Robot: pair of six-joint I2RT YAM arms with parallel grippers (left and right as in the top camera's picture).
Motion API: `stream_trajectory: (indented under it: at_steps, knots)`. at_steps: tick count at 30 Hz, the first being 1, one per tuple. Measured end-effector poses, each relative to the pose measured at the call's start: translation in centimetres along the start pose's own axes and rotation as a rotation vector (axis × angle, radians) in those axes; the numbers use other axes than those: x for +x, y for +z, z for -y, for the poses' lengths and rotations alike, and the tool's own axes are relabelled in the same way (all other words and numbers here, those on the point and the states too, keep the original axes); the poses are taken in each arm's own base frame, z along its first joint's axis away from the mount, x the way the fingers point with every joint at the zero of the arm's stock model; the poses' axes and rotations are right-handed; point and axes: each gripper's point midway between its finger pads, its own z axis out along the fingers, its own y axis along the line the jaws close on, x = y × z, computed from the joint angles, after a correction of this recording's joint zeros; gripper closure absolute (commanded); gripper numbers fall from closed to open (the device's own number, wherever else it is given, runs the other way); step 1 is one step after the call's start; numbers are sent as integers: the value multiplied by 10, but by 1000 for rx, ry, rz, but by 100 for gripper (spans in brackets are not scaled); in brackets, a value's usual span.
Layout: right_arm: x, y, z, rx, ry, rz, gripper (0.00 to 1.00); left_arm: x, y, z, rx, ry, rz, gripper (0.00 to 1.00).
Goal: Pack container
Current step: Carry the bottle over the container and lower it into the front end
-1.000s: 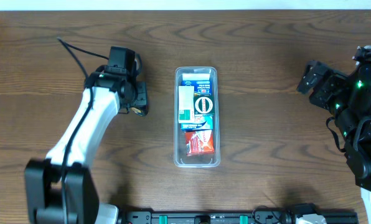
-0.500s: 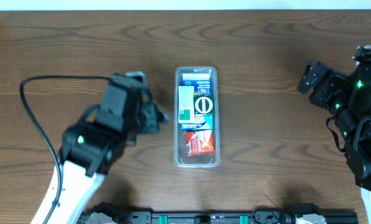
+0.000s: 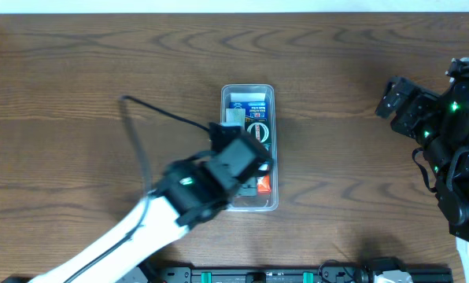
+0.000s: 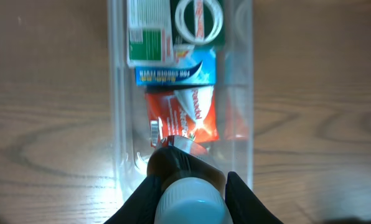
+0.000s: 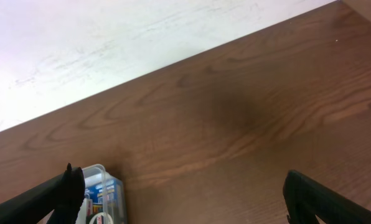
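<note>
Across the wooden table (image 3: 360, 55) comes the big move: the left arm (image 3: 171, 200), which was out to the left of the tray a second ago, has swung in and now hangs right over the near half of the container (image 3: 269, 98). That clear tray sits mid-table, long axis running near to far. It has not budged and is already well filled, so by my reading this is a drop-in, not a pick. The arm reaches diagonally from the near-left corner, wrist pitched down over the tray. The right arm stays parked far right, well away, and the right gripper (image 5: 185, 199) has its fingers spread wide with nothing between them. Inside the tray lie a green-and-white box (image 4: 149, 31), a blue carton (image 4: 173, 73) and a red packet (image 4: 185, 115). The left gripper (image 4: 190, 194) is clamped on a dark bottle (image 4: 178, 163) just below its pale cap (image 4: 190, 206), poised above the tray's bare near end.
</note>
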Motion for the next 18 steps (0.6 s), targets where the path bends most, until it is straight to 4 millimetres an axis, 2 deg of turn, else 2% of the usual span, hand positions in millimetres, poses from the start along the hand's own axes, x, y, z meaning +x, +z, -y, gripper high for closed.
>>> stream_trajectory:
  at_steps: [5,9,18]
  knots:
    - [0,0,0,0,0,0,1,20,37,4,-108,-25,-66,85]
    - [0,0,0,0,0,0,1,30,55,3,-165,-90,-95,85]
    - [0,0,0,0,0,0,1,31,57,2,-183,-286,-78,85]
